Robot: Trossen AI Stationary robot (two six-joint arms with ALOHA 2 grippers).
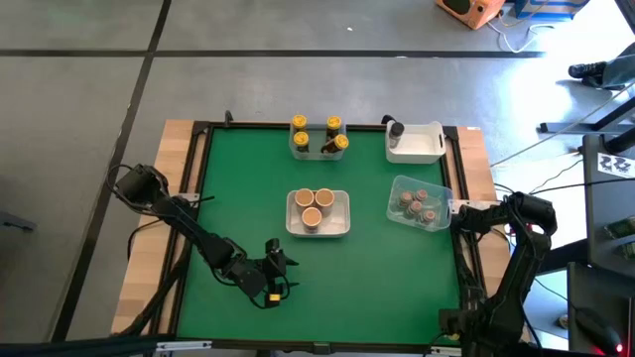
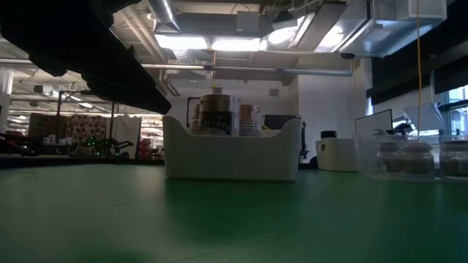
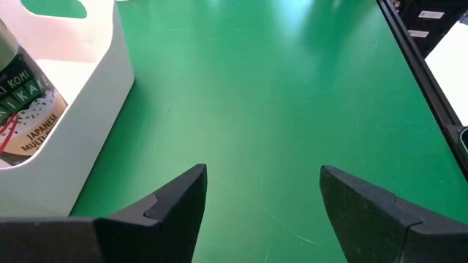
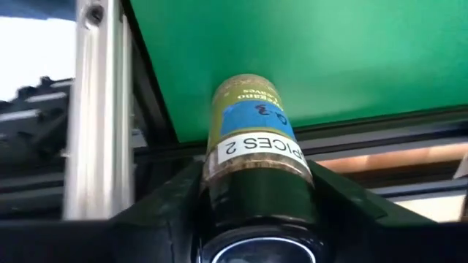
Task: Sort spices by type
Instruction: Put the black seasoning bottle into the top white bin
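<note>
Left pincer [image 1: 279, 266] hovers open and empty over the green tabletop [image 1: 238, 178]. Yellow-capped jars [image 1: 318, 136], tan-capped jars [image 1: 315, 203] and brown-capped jars [image 1: 417, 204] appear sorted into tubs. Right pincer [image 1: 466, 210] grips one last spice jar [image 4: 254, 131] at the tabletop's edge.

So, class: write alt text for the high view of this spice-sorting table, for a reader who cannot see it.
Seen from above, a green table holds four tubs of sorted spice jars: yellow-capped jars at the back, tan-capped jars in the middle, brown-capped jars in a clear tub on the right, and one dark-capped jar in a white tub. The left end effector hangs open near the front; the right arm sits at the table's right edge.
</note>
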